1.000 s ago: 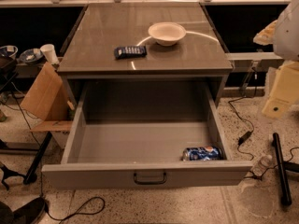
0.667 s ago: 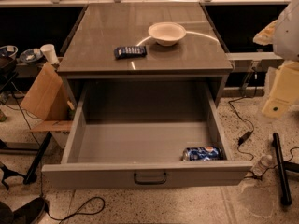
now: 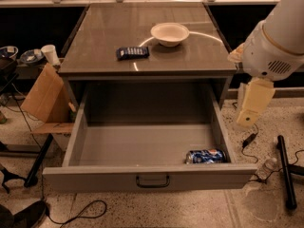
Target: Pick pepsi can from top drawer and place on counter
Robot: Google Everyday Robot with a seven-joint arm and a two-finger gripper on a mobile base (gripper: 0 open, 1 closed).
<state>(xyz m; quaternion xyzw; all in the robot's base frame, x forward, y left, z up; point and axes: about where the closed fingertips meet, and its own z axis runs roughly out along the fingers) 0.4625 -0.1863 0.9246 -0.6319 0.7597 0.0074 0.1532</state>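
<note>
The pepsi can (image 3: pixel 205 156) lies on its side in the front right corner of the open top drawer (image 3: pixel 147 177), against the front panel. The drawer is pulled fully out and holds nothing else that I can see. The counter (image 3: pixel 142 39) is the glossy top of the cabinet above it. My gripper (image 3: pixel 249 114) hangs off the white arm at the right, outside the drawer's right wall, above and to the right of the can and empty.
A white bowl (image 3: pixel 169 33) and a flat dark blue packet (image 3: pixel 132 52) lie on the counter. A cardboard box (image 3: pixel 45 96) leans left of the cabinet. Cables, a black rod (image 3: pixel 285 170) and a plastic bottle (image 3: pixel 267 167) lie on the floor at the right.
My arm and gripper have moved left into view, closer to the cabinet's right side. The can, bowl and packet have not moved.
</note>
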